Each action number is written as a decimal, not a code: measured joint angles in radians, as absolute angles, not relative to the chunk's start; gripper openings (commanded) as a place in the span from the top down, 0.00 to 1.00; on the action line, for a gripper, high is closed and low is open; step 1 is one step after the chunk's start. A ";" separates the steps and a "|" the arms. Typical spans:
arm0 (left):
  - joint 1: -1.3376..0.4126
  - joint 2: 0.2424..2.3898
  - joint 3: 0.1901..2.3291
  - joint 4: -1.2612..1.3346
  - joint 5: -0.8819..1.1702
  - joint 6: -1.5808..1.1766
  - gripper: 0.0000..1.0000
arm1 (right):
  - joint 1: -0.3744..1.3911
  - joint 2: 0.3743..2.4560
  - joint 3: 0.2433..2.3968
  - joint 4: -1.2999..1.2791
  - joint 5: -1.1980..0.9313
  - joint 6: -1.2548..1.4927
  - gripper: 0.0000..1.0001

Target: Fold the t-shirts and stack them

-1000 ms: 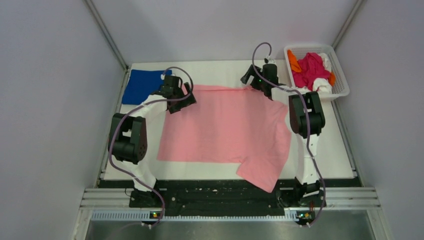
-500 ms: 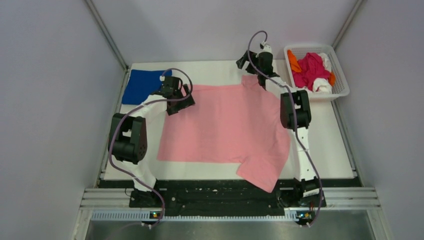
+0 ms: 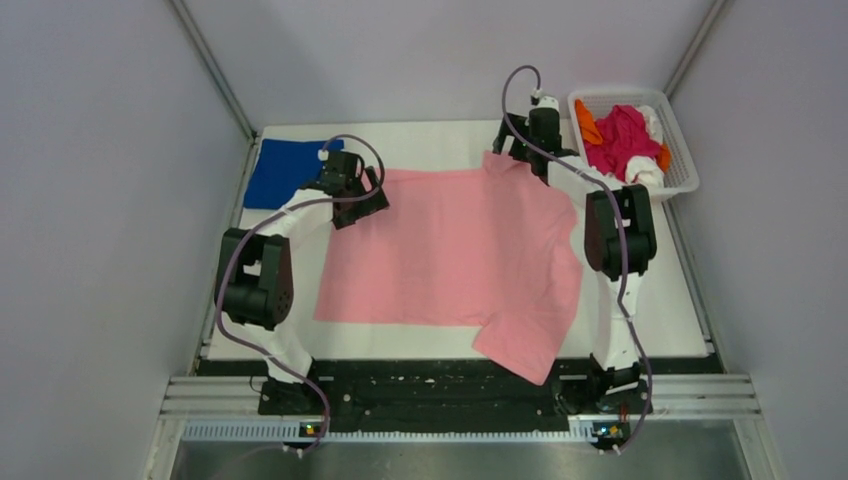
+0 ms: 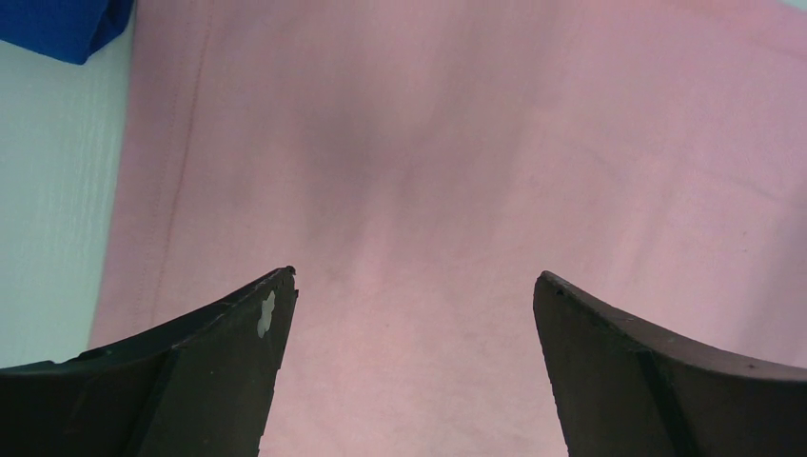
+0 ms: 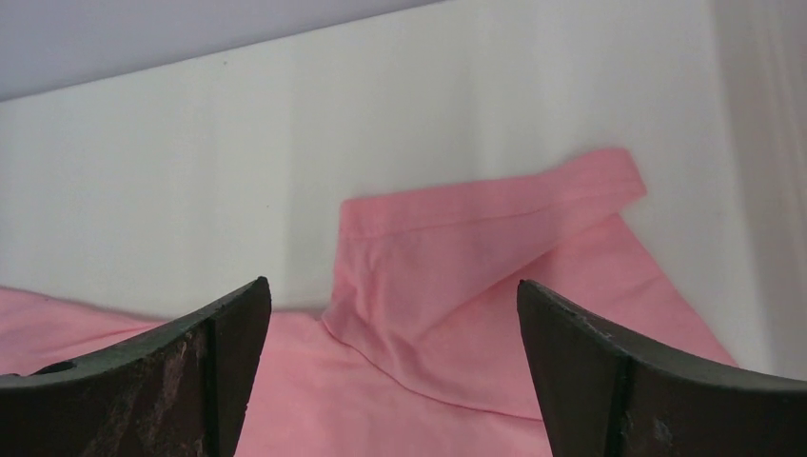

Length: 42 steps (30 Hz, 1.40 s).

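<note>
Top external view shows you the light pink soft-fabric t-shirt (image 3: 450, 250) spread flat for folding; your left gripper (image 4: 414, 276) hovers at its far-left edge, your right gripper (image 5: 392, 286) above the folded-over far sleeve (image 5: 495, 219), both wide open, holding nothing.

Looking down from the left wrist, the pink t-shirt (image 4: 457, 171) fills nearly the whole view, lying flat and smooth with only a faint shadowed patch in the middle. Its stitched hem (image 4: 181, 171) runs down along its left edge, and past that is a strip of white table (image 4: 48, 190). A corner of the blue t-shirt (image 4: 62, 24) pokes in at the top left, just beside the pink one. The left gripper (image 4: 414, 278) has its two black fingers (image 4: 219, 362) spread wide at the bottom, with nothing caught between them, just pink fabric below. Whether they touch the cloth, I can't tell.
</note>
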<state>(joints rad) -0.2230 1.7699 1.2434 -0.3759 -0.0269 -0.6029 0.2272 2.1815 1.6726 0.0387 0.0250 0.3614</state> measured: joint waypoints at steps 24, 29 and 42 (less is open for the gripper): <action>-0.216 1.764 1.301 -0.398 -0.095 -0.600 0.01 | 0.226 2.521 2.052 -0.018 0.005 0.369 0.01; -0.215 1.775 1.312 -0.403 -0.096 -0.600 0.01 | 0.226 2.540 2.110 -0.053 -0.005 0.348 0.01; -0.215 1.814 1.349 -0.434 -0.091 -0.601 0.01 | 0.226 2.093 1.656 -0.187 0.146 0.265 0.01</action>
